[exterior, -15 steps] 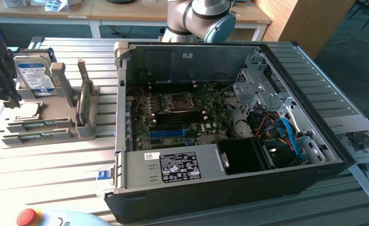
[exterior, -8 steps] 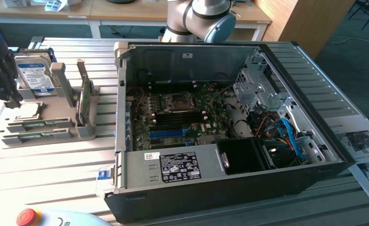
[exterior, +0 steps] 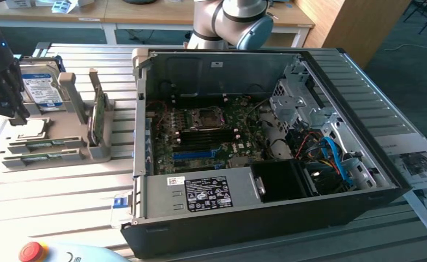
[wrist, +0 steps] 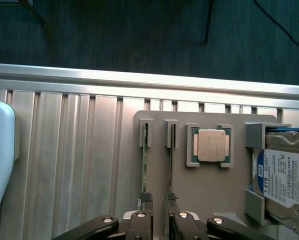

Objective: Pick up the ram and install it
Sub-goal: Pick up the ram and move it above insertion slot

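My hand is open. The two fingers stand apart with nothing gripped between them. The hand hangs over the grey holder, which sits on the slatted metal counter at the exterior view's left of the open computer case.

The ram lies on edge in a narrow slot of the holder, not yet picked up. A second stick lies in a parallel slot just beside it. In the wrist view, one fingertip lines up with each stick. Neither fingertip touches a stick.

Beside the second stick, a processor chip rests in a square seat. Beyond it stands the blue-labelled hard drive. A larger green card stands on edge at the holder's side nearest the case. The motherboard lies exposed inside the case.
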